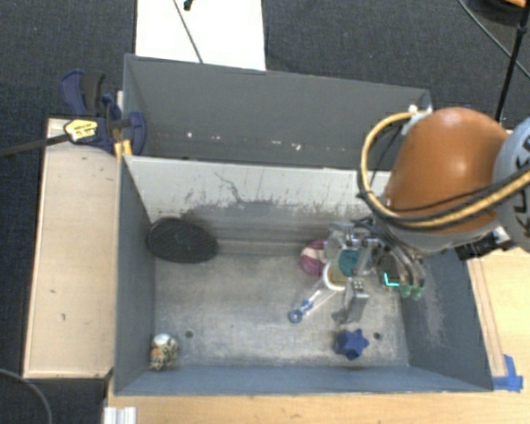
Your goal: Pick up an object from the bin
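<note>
The left and middle of the bin [241, 313] floor lie bare, with open passage between the black oval disc [183, 241] near the back wall at upper left and the small speckled ball [163, 351] in the lower left corner. The right side is crowded: a purple lump [312, 257], a clear blue-tipped stick [304, 308] and a dark blue lump [352, 344] cluster around the pincer [352, 311], under the bulky arm [446, 173].
</note>
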Controlling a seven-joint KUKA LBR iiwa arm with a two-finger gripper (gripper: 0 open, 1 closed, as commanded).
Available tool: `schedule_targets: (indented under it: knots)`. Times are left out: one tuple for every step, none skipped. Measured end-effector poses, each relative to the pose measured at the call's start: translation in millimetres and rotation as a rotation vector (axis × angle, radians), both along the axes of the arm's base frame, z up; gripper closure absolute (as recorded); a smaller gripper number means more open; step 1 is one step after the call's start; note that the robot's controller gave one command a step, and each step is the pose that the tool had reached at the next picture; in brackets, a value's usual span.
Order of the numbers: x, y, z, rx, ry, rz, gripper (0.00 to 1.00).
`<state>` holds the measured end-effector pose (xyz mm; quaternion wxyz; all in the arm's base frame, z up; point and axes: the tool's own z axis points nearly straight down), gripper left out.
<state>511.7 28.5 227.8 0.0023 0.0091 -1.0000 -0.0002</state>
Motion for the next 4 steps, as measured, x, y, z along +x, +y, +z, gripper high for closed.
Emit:
schedule_targets:
  knots:
    - [48.1, -51.5, -56.2, -0.002, -0.007, -0.067, 0.00]
    - [70.1, -85.1, -156.9, 0.001, -0.023, -0.006, 0.00]
    - [75.9, -83.8, -145.8, 0.001, -0.040, -0.005, 1.00]
    - [76.8, -80.1, -17.1, -0.001, -0.016, 0.002, 1.00]
